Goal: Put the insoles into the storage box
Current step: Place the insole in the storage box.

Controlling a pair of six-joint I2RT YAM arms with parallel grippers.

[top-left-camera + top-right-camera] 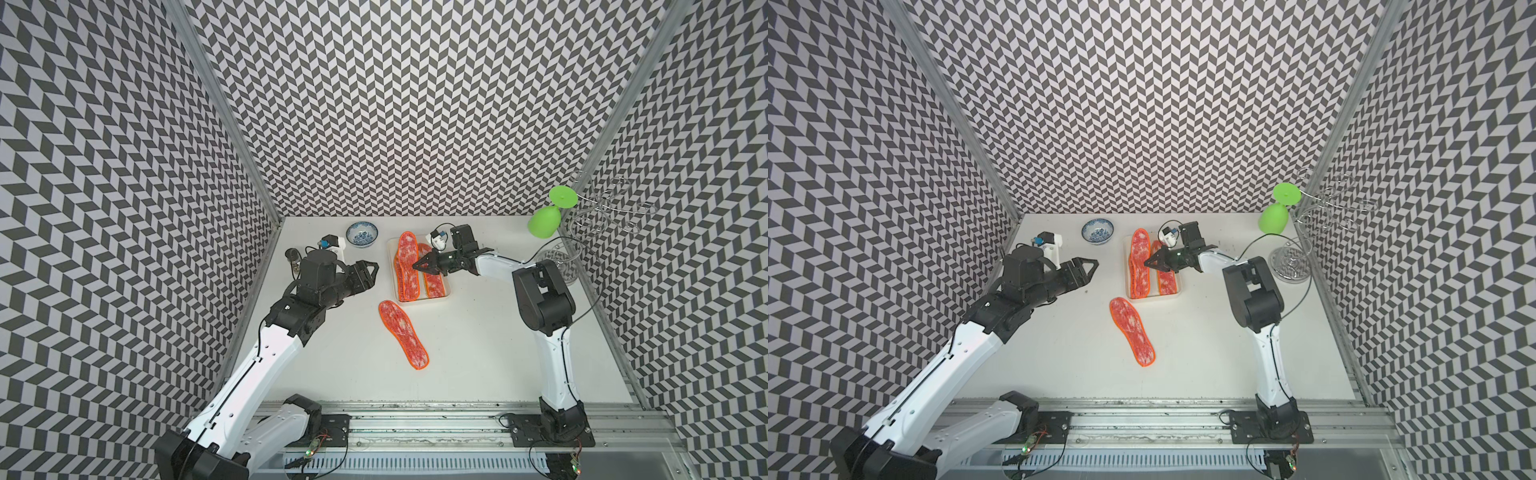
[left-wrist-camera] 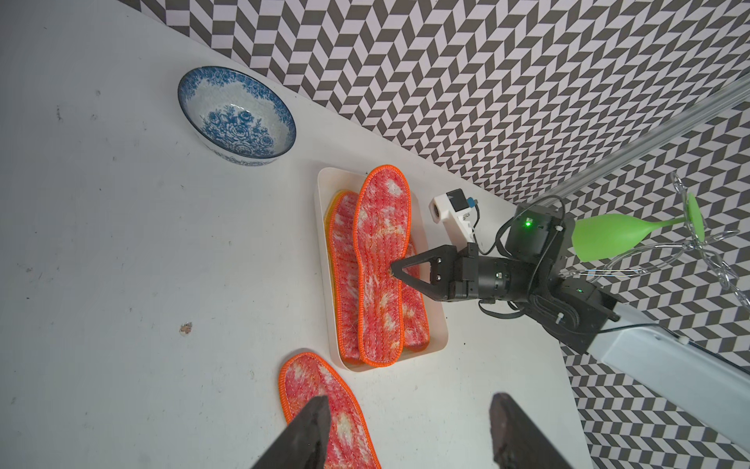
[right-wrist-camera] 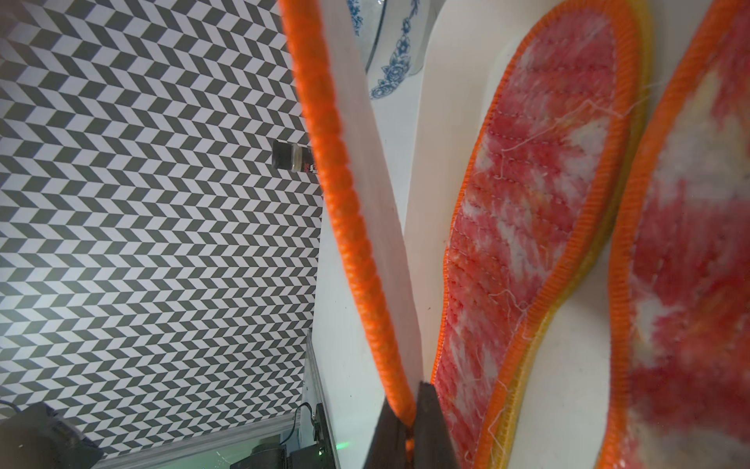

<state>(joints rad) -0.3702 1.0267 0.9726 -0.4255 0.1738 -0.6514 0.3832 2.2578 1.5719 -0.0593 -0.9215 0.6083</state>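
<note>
The storage box (image 1: pixel 447 291) (image 1: pixel 1180 289) (image 2: pixel 322 251), a shallow white tray, stands at the back middle of the table. In it lie mottled red-pink insoles (image 2: pixel 345 276) (image 3: pixel 535 223) over a yellow-edged one (image 3: pixel 633 182). My right gripper (image 1: pixel 413 266) (image 1: pixel 1145 263) (image 2: pixel 393 270) (image 3: pixel 408 406) is shut on the orange edge of the top insole (image 1: pixel 407 266) (image 1: pixel 1139 266) (image 2: pixel 381 264) (image 3: pixel 345 203), which is tilted over the box. Another mottled insole (image 1: pixel 403 334) (image 1: pixel 1132 330) (image 2: pixel 349 426) lies flat on the table in front of the box. My left gripper (image 1: pixel 376 268) (image 1: pixel 1096 264) (image 2: pixel 410 402) hangs open and empty, left of the box.
A blue-and-white bowl (image 1: pixel 362 235) (image 2: pixel 237 117) sits at the back, left of the box. A green plastic goblet (image 1: pixel 546 218) hangs upside down on a wire rack (image 1: pixel 598 208) at the back right corner. A small jar (image 1: pixel 294 259) stands by the left wall.
</note>
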